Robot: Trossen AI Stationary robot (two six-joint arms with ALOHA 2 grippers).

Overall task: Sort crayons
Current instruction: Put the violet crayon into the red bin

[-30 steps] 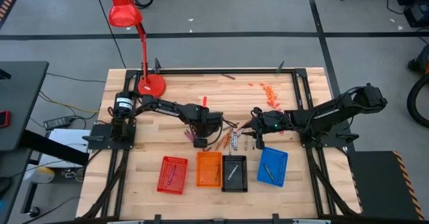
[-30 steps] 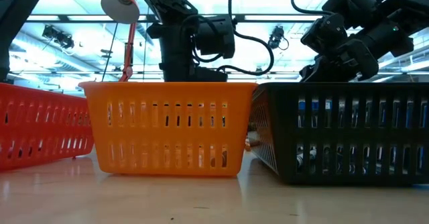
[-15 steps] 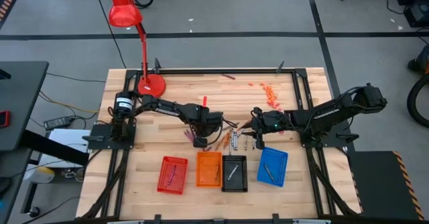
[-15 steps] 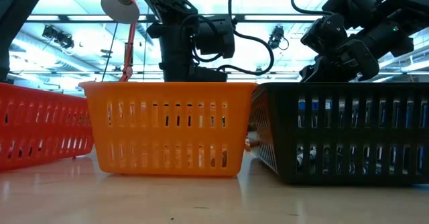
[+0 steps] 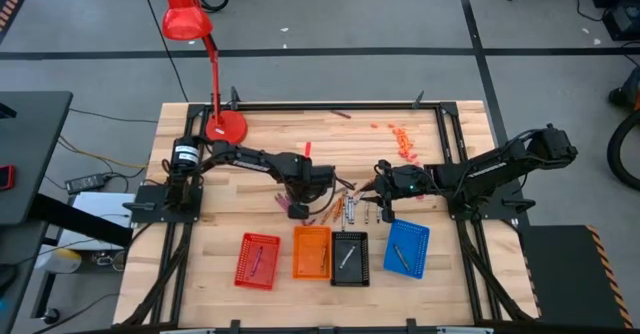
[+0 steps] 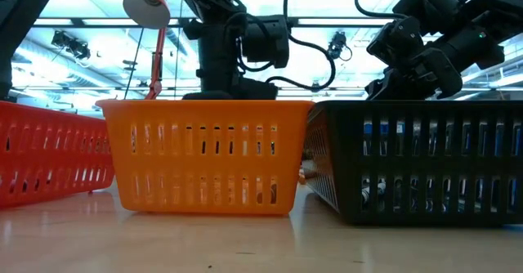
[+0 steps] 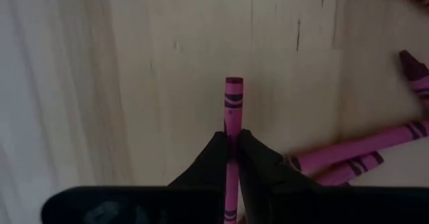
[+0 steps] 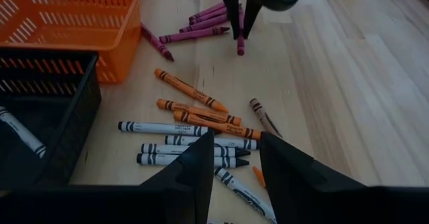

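The bench [image 5: 200, 264] carries a red lamp [image 5: 222, 124] at its far left and a scatter of small orange bits [image 5: 400, 134] at the far right. Four mesh trays stand in a row along the near side: red tray [image 5: 257, 260], orange tray [image 5: 311, 251], black tray [image 5: 349, 257] and blue tray [image 5: 406, 247], each showing a crayon inside. Loose crayons [image 8: 194, 120] in orange, white and purple lie on the bare wood between the two arms, beyond the orange and black trays. The left gripper [image 7: 232, 142] stands over the purple group, its fingers pinching one purple crayon [image 7: 232, 103] roughly level, near the bench. The right gripper [image 8: 236, 158] hovers just above the white and orange crayons, fingers spread, touching none.
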